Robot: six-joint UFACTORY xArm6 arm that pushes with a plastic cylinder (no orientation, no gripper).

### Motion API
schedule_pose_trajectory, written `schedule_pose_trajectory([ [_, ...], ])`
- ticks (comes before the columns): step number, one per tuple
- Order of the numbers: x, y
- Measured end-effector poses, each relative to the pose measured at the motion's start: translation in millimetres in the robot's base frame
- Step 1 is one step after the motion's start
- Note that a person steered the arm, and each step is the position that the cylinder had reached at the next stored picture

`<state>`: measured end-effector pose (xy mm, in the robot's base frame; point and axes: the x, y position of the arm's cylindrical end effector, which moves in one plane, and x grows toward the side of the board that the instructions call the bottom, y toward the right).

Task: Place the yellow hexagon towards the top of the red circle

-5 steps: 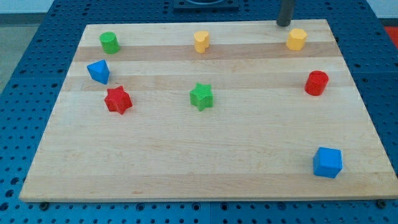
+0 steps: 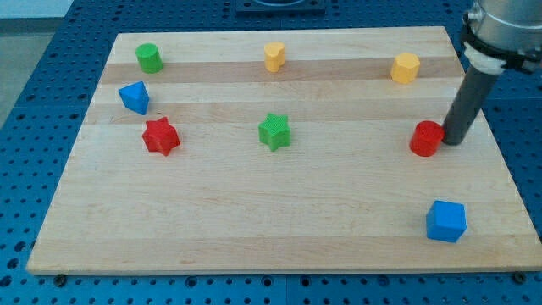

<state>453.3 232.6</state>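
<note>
The yellow hexagon (image 2: 405,68) lies near the top right of the wooden board (image 2: 254,212). The red circle (image 2: 426,139) lies below it, toward the view's right edge of the board. My tip (image 2: 451,141) is down on the board right against the red circle's right side. The dark rod rises from there up and to the right. The hexagon sits well above the tip and a little to its left, apart from it.
A second yellow block (image 2: 273,56) sits at top centre. A green circle (image 2: 149,58), a blue block (image 2: 134,97) and a red star (image 2: 160,135) are at the left. A green star (image 2: 273,131) is mid-board. A blue cube (image 2: 445,221) is at bottom right.
The rod has moved from the board's top edge down to the red circle's right side. The yellow hexagon and the red circle both sit lower than before; the circle is also slightly further left.
</note>
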Motion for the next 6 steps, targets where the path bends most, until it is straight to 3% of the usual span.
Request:
schedule_pose_trajectory([
  [1,-26.6,4.0],
  [3,-196.7,2.0],
  [5,-117.7,-74.6],
  [6,-79.3,-76.8],
])
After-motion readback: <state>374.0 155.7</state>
